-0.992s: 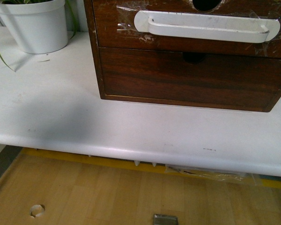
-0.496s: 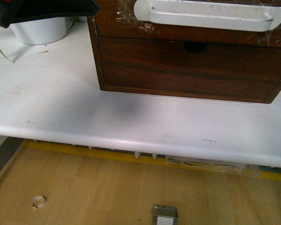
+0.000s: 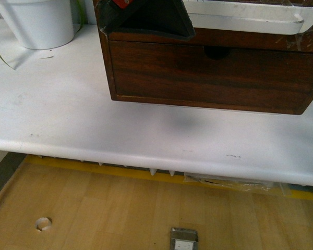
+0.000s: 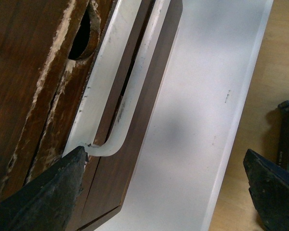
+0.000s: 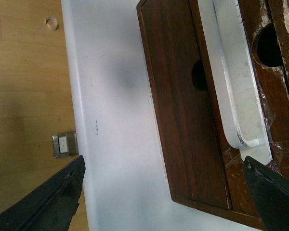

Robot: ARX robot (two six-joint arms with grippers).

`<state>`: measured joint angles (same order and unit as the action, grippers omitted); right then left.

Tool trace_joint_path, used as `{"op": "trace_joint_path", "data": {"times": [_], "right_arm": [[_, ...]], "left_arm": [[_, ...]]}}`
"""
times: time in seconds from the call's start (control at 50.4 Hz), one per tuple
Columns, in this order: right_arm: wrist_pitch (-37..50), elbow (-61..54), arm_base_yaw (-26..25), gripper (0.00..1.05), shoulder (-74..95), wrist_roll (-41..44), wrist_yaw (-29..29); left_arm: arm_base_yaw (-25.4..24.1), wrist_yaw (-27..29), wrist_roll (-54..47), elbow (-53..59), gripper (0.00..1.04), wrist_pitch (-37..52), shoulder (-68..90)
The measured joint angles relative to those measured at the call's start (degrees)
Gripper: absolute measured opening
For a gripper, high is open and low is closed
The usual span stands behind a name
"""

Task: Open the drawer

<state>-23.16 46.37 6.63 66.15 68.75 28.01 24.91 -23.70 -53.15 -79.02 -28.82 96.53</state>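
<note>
The drawer [image 3: 240, 39] is the upper dark wood front of a small chest, with a long white bar handle [image 3: 245, 18] taped on. In the front view one dark finger [image 3: 146, 21] of my left gripper covers the handle's left end. In the left wrist view the left gripper [image 4: 164, 192] is open wide; one finger [image 4: 48, 192] sits at the curved end of the handle [image 4: 120, 106], below the half-round notch [image 4: 84, 33] and chipped edge. My right gripper [image 5: 161, 197] is open and empty, apart from the chest. Its view shows the handle [image 5: 238, 82] and notch [image 5: 269, 45].
A plain dark drawer front [image 3: 214, 75] without a handle lies below the task drawer. The chest stands on a white table [image 3: 94, 125]. A white plant pot [image 3: 39, 21] stands at the back left. Wooden floor with a metal outlet box [image 3: 183, 240] lies below the table edge.
My left gripper has come in from the upper left and moved right, now covering the handle's left end. The view shifted slightly down earlier.
</note>
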Motion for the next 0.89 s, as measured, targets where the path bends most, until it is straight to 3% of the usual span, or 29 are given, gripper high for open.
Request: {"op": "trace_joint_path", "data": {"times": [0.893], "right_arm": [[5.0,2.1,-0.8,0.96,6.3,-2.2,-1.3]], "left_arm": [[1.6,0.0,-1.7,-9.5,0.99,-4.6,11.4]]}}
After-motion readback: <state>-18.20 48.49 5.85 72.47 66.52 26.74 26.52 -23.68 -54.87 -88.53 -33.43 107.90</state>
